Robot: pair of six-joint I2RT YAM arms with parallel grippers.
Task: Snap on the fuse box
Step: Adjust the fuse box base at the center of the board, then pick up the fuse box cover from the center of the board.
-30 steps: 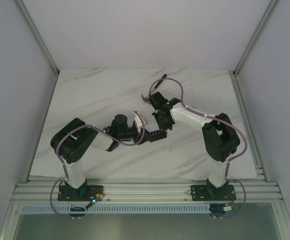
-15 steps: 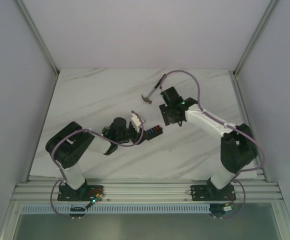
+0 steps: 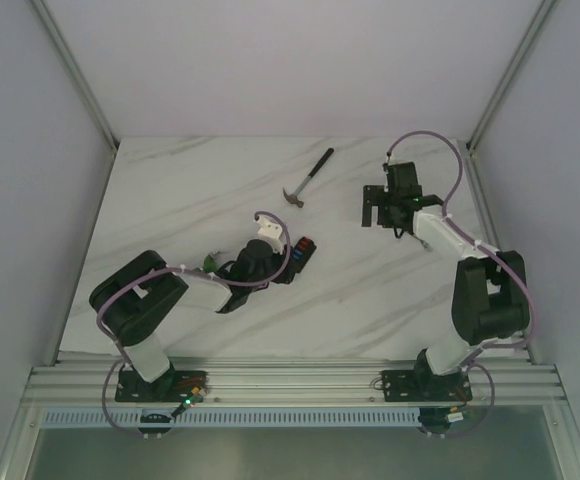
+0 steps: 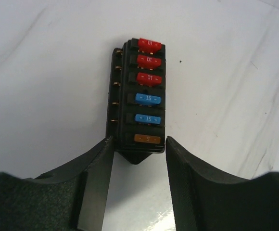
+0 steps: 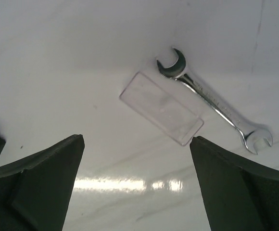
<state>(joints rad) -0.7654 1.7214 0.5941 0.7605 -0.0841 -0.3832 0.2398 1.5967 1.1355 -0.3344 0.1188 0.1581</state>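
Fuse box (image 4: pixel 140 96) — red 10, blue 15, orange 5.

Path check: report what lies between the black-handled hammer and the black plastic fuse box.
Nothing: the top external view shows only bare white marble table between the black-handled hammer and the black plastic fuse box.

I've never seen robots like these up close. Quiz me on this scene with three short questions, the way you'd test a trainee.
1. True or false: the right end effector is gripping the wrench.
2. How many red fuses sit in the fuse box?
3. What lies beside the wrench? A: a clear cover. B: pliers. C: a tape roll.

Key: 1 false, it is open and holds nothing; 2 three; 3 A.
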